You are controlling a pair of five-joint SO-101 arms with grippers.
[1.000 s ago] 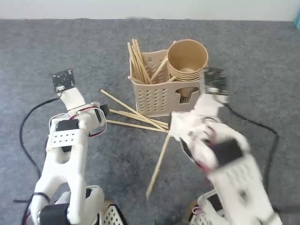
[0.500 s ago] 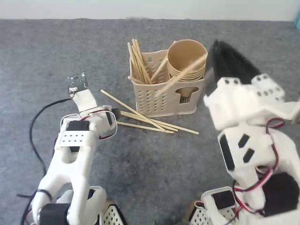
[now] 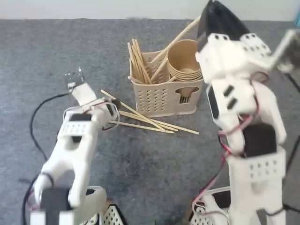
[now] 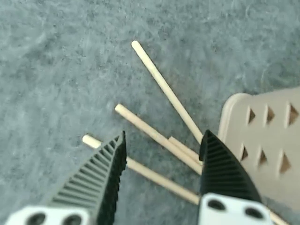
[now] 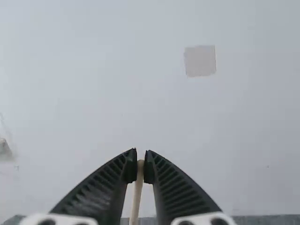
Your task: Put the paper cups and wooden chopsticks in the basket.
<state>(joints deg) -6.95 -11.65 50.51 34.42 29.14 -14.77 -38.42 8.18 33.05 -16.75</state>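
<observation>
**A:** Chopstick (image 3: 180,35) status?

**B:** My right pincer (image 5: 139,159) is clamped on it, arm (image 3: 234,93) raised high, stick slanting down over the basket (image 3: 159,101). My left pincer (image 4: 164,136) is part open, low over loose chopsticks (image 4: 145,125) on the surface (image 4: 56,56).

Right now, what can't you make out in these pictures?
- High view: the basket wall hides the lower part of the cups, so there is no sure count.
- High view: the loose chopsticks overlap, so they are hard to count.
- Left wrist view: the left gripper covers parts of them.
- Right wrist view: the held chopstick in the right gripper is cut off by the picture's edge.
</observation>
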